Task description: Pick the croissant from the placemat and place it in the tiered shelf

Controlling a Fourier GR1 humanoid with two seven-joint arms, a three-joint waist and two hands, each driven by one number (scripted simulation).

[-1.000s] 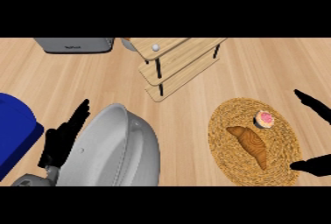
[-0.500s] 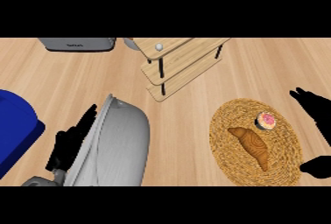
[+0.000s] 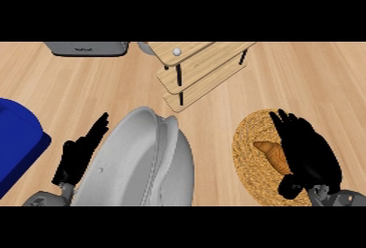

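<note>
Blue object (image 3: 18,145) left; grey dish (image 3: 143,164) beside; grey appliance (image 3: 85,48) top edge.

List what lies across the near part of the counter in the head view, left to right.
blue object → left hand → large grey rounded object → croissant → right hand

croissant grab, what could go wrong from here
1. The right hand is open over the croissant and covers its right side; closing off-centre could push it across the placemat instead of gripping it.
2. The tiered shelf stands further up the counter, with narrow-looking gaps between its boards; the hand or croissant might catch a board edge.
</note>
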